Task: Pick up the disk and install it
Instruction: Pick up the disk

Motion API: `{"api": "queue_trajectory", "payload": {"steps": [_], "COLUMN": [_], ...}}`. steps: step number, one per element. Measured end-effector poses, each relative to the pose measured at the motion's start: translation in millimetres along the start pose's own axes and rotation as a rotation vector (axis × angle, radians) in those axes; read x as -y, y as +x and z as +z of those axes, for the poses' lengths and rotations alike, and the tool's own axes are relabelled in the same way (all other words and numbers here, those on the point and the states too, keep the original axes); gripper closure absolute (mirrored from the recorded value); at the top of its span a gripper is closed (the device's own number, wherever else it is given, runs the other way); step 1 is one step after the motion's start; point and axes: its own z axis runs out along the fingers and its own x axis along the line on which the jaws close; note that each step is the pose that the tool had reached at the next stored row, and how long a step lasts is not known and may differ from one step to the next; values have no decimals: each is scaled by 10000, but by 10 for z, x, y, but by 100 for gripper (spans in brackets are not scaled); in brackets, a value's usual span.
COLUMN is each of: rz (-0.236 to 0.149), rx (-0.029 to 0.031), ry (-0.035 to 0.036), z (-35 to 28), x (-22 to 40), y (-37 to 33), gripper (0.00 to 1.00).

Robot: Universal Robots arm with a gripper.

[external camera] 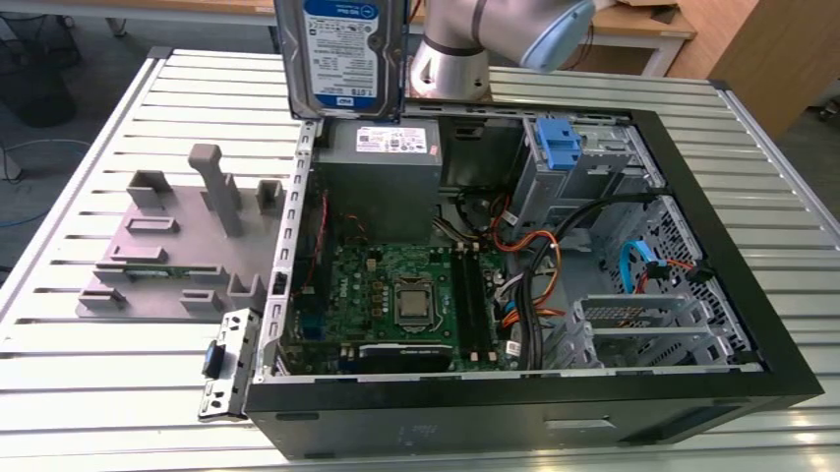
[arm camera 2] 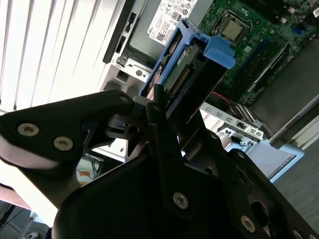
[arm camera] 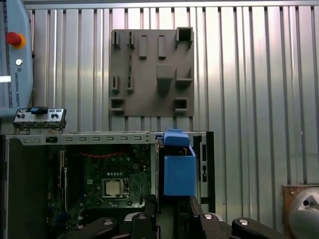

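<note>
Two black fingers [arm camera 2: 99, 112] of the gripper [arm camera 2: 162, 112] are clenched on the disk [arm camera 2: 192, 64], which they grasp by one end, so the blue-framed drive hangs on edge in the air. In the exterior view the disk [external camera: 338, 54] stands upright with its white-and-blue label facing that camera. Its lower edge is just above the power-supply box [external camera: 381, 147], at the exterior view's left wall of the open computer case [external camera: 525, 413]. The robot arm [external camera: 493, 34] rises just behind it. Inside the case lies the green motherboard [external camera: 393, 295], and a blue latch piece [external camera: 558, 143] stands upright in the drive bay at the far corner. The case rests on a slatted metal table [external camera: 79, 393], with a grey fixture plate [external camera: 157, 246] beside it on the exterior view's left.
</note>
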Motion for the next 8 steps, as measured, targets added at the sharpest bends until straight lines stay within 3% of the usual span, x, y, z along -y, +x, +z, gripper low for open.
{"api": "queue_trajectory", "payload": {"steps": [8], "rz": [0], "rx": [0], "ry": [-3], "z": [6], "x": [166], "y": [-5], "gripper": [65]}}
